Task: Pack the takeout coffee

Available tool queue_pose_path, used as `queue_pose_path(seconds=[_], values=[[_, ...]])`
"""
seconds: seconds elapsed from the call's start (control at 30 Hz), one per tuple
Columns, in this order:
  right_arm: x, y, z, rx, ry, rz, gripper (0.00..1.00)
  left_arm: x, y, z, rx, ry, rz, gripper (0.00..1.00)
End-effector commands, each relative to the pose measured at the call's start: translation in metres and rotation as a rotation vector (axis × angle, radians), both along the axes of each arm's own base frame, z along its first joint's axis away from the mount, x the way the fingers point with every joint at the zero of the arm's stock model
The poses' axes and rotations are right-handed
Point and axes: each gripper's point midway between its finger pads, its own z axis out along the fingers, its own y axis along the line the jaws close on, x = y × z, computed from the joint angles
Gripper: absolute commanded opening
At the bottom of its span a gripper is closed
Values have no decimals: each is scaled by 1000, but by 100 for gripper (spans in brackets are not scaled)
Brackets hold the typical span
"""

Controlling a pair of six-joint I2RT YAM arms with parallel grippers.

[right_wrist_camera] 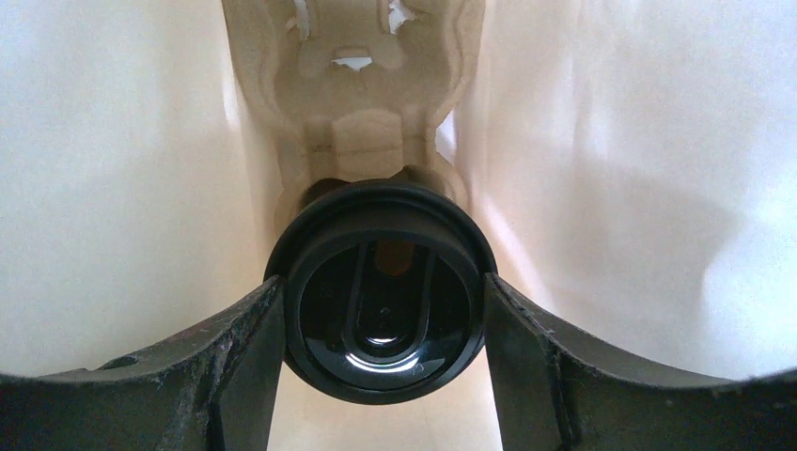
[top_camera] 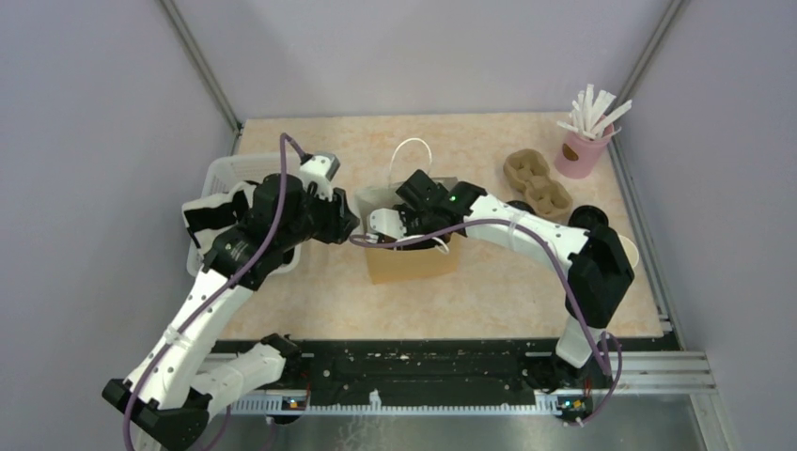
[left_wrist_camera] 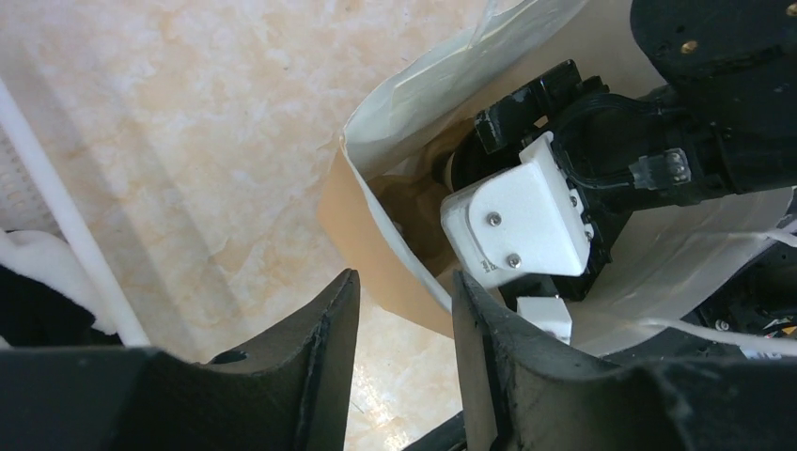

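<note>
The brown paper bag (top_camera: 414, 263) stands open at mid-table, its pale inner walls (right_wrist_camera: 113, 141) filling the right wrist view. My right gripper (right_wrist_camera: 383, 282) reaches down inside it, shut on a takeout coffee whose round black lid (right_wrist_camera: 381, 310) touches both fingers. Below the cup, a cardboard carrier (right_wrist_camera: 357, 94) lies at the bag's bottom. My left gripper (left_wrist_camera: 406, 277) hovers just outside the bag's left rim (left_wrist_camera: 352, 207). Its jaws stand apart with the bag's side and tabletop showing between them. From above, the left gripper (top_camera: 350, 225) sits at the bag's upper left corner.
A white basket (top_camera: 221, 174) sits under the left arm. At the back right are a second cardboard carrier (top_camera: 538, 183) and a pink cup of straws (top_camera: 583, 150). Another black-lidded cup (top_camera: 587, 218) and a lidless white cup (top_camera: 628, 249) stand by the right arm's elbow.
</note>
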Motion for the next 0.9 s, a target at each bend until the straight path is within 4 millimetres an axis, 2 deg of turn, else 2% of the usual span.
queue_pose_path(seconds=[0.0,0.1,0.33,0.6,0.73,0.87], values=[[-32,-31,-61,-185,184,-26,25,0,9,16,4,-90,16,49],[-29,-29,-51,-178,173,-32,25,-2,13,20,6,-102,30,50],[-19,-11,-12,-119,129,-41,30,-6,18,30,-6,-135,44,53],[-17,-5,13,-101,116,-65,51,-10,22,34,4,-152,40,53],[-14,-4,30,-70,73,-77,67,-10,22,36,2,-162,35,53],[-13,-1,50,-21,39,-96,78,-11,20,37,-3,-168,25,53]])
